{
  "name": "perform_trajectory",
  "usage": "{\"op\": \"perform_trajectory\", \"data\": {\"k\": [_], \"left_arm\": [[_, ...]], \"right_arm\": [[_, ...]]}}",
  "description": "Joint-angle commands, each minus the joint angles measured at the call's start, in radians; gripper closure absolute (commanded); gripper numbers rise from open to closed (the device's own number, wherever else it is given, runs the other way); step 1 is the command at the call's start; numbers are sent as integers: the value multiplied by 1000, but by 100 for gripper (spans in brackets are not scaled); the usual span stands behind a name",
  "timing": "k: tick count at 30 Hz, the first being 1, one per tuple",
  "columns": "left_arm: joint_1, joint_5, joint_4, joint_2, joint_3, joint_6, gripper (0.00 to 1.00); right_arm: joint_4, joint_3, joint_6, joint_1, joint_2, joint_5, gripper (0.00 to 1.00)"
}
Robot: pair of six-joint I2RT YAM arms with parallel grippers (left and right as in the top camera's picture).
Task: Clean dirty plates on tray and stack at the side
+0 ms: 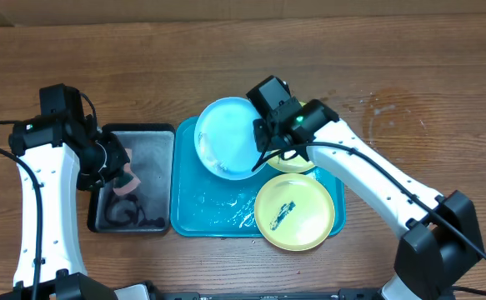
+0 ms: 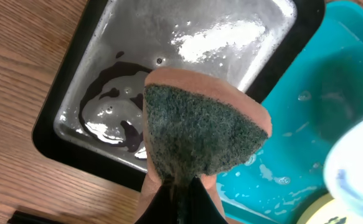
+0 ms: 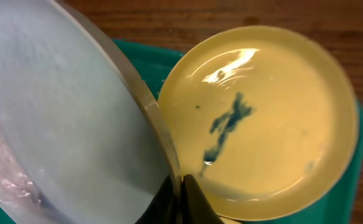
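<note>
left fingers clamp sponge | right fingers pinch blue plate rim | overhead adds second yellow plate

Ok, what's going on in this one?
The right fingers are shut on the rim of the light blue plate, holding it tilted over the turquoise tray. The left fingers grip a scouring sponge above the black tray, which holds dark liquid. The front yellow plate shows a dark smear; the back yellow plate is half hidden.
</note>
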Motion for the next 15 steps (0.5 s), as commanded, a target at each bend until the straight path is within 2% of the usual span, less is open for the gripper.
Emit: {"op": "perform_trajectory", "data": {"k": [1,6,15], "left_arm": [[-7,11,9,-14,-23,11,95],[-7,11,13,-14,-25,11,94],[-7,11,18,-14,-25,11,94]], "right_arm": [[-35,72,-106,-7,-13,124,96],[-95,84,-267,-6,-13,173,96],[-129,87,-292,22,-13,230,96]]}}
